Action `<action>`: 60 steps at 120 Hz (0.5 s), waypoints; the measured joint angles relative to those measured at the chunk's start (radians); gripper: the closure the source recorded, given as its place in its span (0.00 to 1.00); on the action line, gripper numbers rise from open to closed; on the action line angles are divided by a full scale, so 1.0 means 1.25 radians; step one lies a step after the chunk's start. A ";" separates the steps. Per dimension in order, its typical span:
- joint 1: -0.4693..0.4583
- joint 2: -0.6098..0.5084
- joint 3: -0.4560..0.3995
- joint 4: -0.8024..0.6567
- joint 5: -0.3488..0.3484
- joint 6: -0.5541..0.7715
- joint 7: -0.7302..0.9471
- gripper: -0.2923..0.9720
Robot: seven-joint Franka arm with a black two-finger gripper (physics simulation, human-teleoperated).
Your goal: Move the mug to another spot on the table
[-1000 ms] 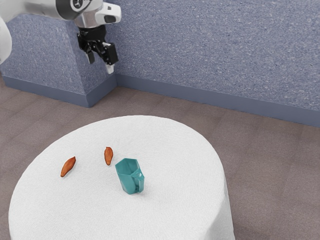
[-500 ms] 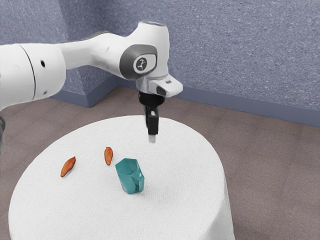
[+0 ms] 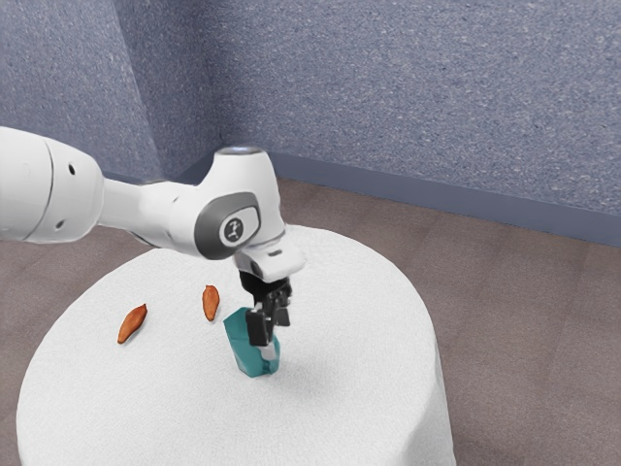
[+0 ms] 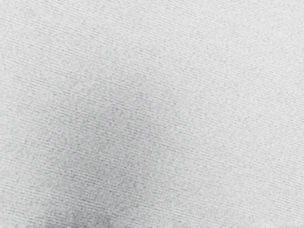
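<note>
The white tabletop (image 3: 369,369) carries the teal mug (image 3: 239,342) near its middle, long axis near vertical. The arm (image 3: 146,209) sets the jaws at the mug's handle side. Whether they are clenched or released cannot be told. 2 orange pieces (image 3: 211,302) lie toward the exterior view's left of the mug.

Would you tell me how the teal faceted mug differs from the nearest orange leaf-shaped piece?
The teal faceted mug stands tall and bulky; the orange leaf-shaped piece lies flat and slim. The black pincer is at the mug, while the piece lies apart. Both rest on the white table.
</note>
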 joint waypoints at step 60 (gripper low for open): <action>-0.002 -0.003 0.010 -0.074 -0.044 0.126 0.205 0.23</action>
